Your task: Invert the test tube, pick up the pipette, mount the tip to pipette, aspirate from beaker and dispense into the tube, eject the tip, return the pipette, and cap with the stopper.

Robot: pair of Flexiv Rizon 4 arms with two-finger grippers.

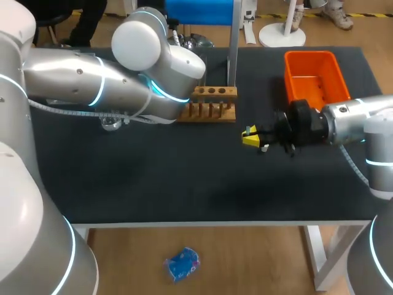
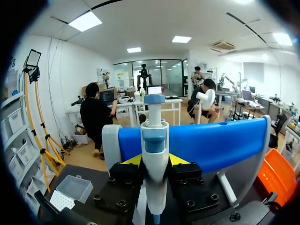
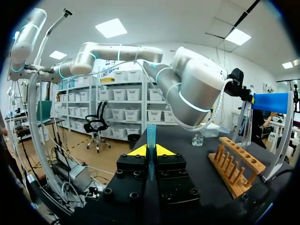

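Bin [image 1: 313, 77] right of rack [image 1: 209, 104]; test tube [image 3: 151, 138] in right jaws.

The dark surface [image 1: 184, 184] stands on white legs [image 1: 318, 258] over a wood-toned floor [image 1: 245, 258]. Ahead of the left gripper [image 2: 154, 161] rise white walls [image 2: 70, 79] and a ceiling [image 2: 140, 28] with bright rectangular light panels [image 2: 84, 21]. Ahead of the right gripper [image 3: 151, 151], white shelving [image 3: 117, 115] with bins [image 3: 154, 96] lines the wall.

pipette [image 2: 154, 159] cut off below, rack [image 1: 212, 104] partly behind left arm [image 1: 92, 83]
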